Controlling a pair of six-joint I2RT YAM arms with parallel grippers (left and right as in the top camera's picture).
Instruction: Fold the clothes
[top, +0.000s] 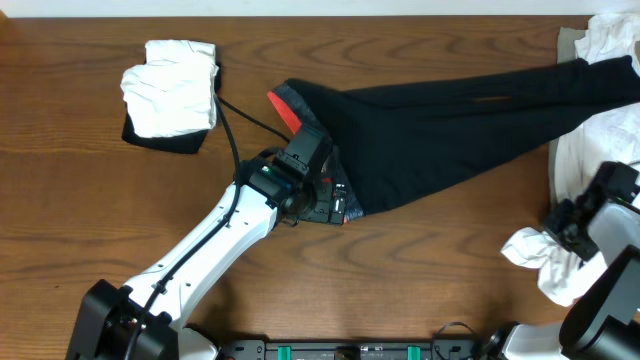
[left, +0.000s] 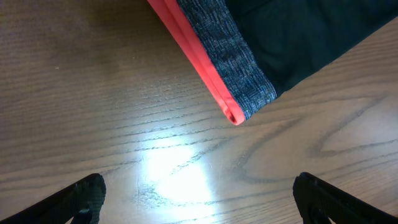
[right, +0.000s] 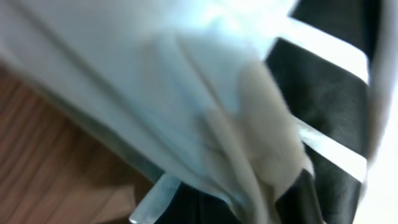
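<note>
The tabletop (top: 80, 220) lies bare across the left and lower middle of the overhead view. The black leggings (top: 450, 110) stretch from the centre to the upper right, where their far end runs into a white pile (top: 600, 140) that the right edge cuts off. The left arm (top: 210, 250) reaches up from the lower left and covers part of the waistband (left: 239, 68). In the left wrist view the grey band and its red edge end at a corner in the upper middle. Below it, the left hand (left: 199, 202) is spread wide over bare wood, apart from the fabric. A folded white garment (top: 170, 85) sits on a dark piece (top: 165, 142) at upper left. The right hand (top: 572, 225), at lower right, is closed beside a white bunch (top: 540, 255). Its wrist view is mostly blurred white fabric, so I cannot tell whether it pinches any cloth.
</note>
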